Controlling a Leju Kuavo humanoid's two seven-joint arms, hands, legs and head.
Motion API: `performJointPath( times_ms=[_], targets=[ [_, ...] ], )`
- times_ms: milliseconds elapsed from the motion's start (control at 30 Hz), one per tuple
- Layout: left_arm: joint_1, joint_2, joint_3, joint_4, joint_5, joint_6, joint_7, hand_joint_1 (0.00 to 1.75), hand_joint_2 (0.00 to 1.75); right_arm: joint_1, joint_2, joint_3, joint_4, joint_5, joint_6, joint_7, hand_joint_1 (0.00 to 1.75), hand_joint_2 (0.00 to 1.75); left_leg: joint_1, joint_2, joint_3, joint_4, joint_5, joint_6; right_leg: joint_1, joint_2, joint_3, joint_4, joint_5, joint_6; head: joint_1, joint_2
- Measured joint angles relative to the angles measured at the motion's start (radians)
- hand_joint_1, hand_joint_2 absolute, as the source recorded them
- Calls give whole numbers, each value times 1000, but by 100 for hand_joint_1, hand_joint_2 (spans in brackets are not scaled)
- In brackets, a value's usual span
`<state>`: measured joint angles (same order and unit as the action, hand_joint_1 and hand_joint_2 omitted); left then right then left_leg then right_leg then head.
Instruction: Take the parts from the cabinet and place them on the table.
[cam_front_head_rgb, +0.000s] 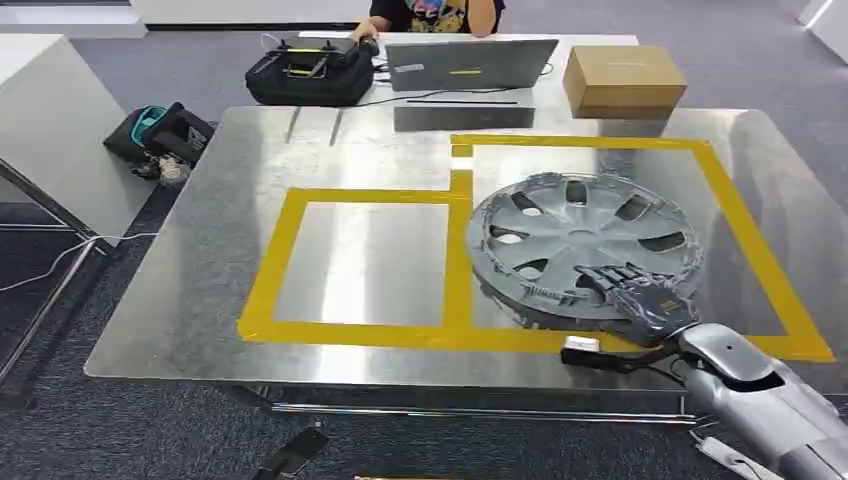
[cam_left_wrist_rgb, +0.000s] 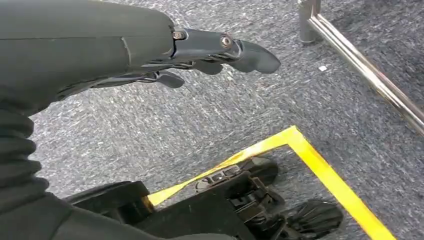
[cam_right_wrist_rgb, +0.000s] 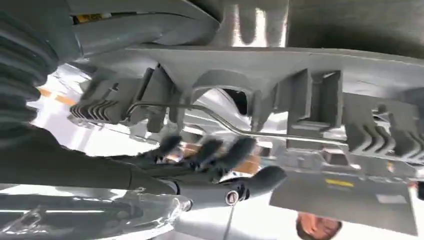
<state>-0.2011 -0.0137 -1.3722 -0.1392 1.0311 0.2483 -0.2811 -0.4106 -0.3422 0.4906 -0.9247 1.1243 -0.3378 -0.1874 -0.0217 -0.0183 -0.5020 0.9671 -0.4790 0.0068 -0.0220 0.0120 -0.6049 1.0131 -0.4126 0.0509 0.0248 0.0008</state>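
Observation:
A grey wheel cover (cam_front_head_rgb: 575, 240) lies face down on the steel table (cam_front_head_rgb: 200, 300), inside the right-hand yellow tape rectangle (cam_front_head_rgb: 760, 270). My right hand (cam_front_head_rgb: 640, 298) reaches in from the near right, its fingers spread over the cover's near rim. In the right wrist view the thumb is outside the ribbed rim (cam_right_wrist_rgb: 280, 95) and the fingers are on its inner side. My left hand (cam_left_wrist_rgb: 200, 55) hangs over grey carpet with straight fingers and holds nothing.
The left yellow tape rectangle (cam_front_head_rgb: 270, 260) borders bare steel. Beyond the table stand a laptop (cam_front_head_rgb: 470, 62), a black bag (cam_front_head_rgb: 310, 72) and a cardboard box (cam_front_head_rgb: 622, 80), with a person behind them. A white cabinet (cam_front_head_rgb: 50, 130) is at the left. Yellow floor tape (cam_left_wrist_rgb: 325, 170) lies below.

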Motion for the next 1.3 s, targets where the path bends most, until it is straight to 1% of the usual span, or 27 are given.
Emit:
performJointPath(
  times_ms=[67,133,200,267,333,400,500,533,600,667,733,767,833,867,967,1033,1133,1200,1300],
  targets=[
    [2,0,0,0,7,4,0,0,0,-30,8,-5,23,-15,73,46,0,175,0,1,2,0,0,0,0,2,2,-1,0,0,0,0],
    [2,0,0,0,11,4,0,0,0,-60,13,-6,52,-15,121,77,0,175,0,2,5,0,0,0,1,2,6,-3,0,0,0,0],
    [5,0,0,0,19,6,3,0,0,-82,20,-6,84,-5,130,115,0,175,1,1,7,-1,0,0,1,1,10,-5,0,0,0,0],
    [10,0,0,0,28,10,3,0,0,-101,34,-6,113,20,129,197,0,175,1,1,8,-1,0,0,2,1,12,-6,2,0,0,0],
    [13,0,0,0,37,13,5,0,0,-109,50,-10,129,45,121,260,0,175,1,1,8,-1,1,1,2,1,12,-7,4,1,0,0],
    [16,0,0,0,39,14,6,0,0,-111,64,-18,135,53,116,286,0,175,1,2,8,-1,1,2,2,1,13,-8,5,2,0,0],
    [20,0,0,0,46,14,6,0,0,-112,78,-26,139,57,113,294,0,175,1,2,8,-1,1,2,2,2,13,-9,5,2,0,0],
    [21,0,1,0,49,15,6,0,0,-109,82,-31,135,50,106,289,0,175,1,2,8,-1,1,2,2,2,13,-9,6,2,0,0],
    [23,0,2,0,63,15,-2,0,0,-81,89,-54,100,-1,85,251,0,175,1,2,8,-1,1,2,2,1,13,-9,6,3,0,0],
    [30,0,3,0,78,19,-14,0,0,-23,95,-85,14,-122,82,175,0,175,1,0,8,-1,2,2,2,-1,12,-9,6,3,0,0],
    [39,1,8,0,89,21,-26,0,0,44,100,-115,-81,-243,88,112,0,175,2,0,6,-1,2,2,2,-1,9,-8,6,3,0,0],
    [42,1,10,0,92,22,-30,0,0,74,109,-128,-134,-287,91,89,0,175,2,0,5,-1,2,2,2,-1,8,-8,5,3,0,0],
    [45,1,11,0,100,23,-37,0,0,121,112,-147,-212,-362,99,53,0,175,2,-1,2,-1,2,2,2,-2,5,-8,5,2,0,0],
    [49,1,13,0,104,24,-42,0,0,147,112,-164,-260,-415,104,25,0,175,2,-2,1,-1,2,2,3,-3,5,-8,4,1,0,0],
    [55,2,18,0,118,26,-53,0,0,213,114,-195,-384,-558,150,-52,0,175,3,-1,0,-1,1,2,3,-2,3,-8,4,1,0,0],
    [56,2,18,0,124,26,-59,0,0,252,114,-205,-457,-619,172,-81,0,175,2,-1,-1,-1,1,2,3,-2,3,-8,3,1,0,0],
    [58,4,21,0,135,26,-63,0,0,300,114,-224,-546,-672,189,-100,0,175,2,-1,-2,-1,1,2,2,-2,2,-8,3,1,0,0],
    [60,4,26,0,143,29,-69,0,0,330,114,-241,-597,-693,183,-112,0,175,2,-1,-3,-1,1,2,2,-2,1,-9,3,1,0,0],
    [67,4,37,0,157,30,-80,0,0,391,114,-279,-686,-724,141,-159,0,175,2,-1,-4,-1,1,2,2,-3,1,-9,3,1,0,0]
  ],
)
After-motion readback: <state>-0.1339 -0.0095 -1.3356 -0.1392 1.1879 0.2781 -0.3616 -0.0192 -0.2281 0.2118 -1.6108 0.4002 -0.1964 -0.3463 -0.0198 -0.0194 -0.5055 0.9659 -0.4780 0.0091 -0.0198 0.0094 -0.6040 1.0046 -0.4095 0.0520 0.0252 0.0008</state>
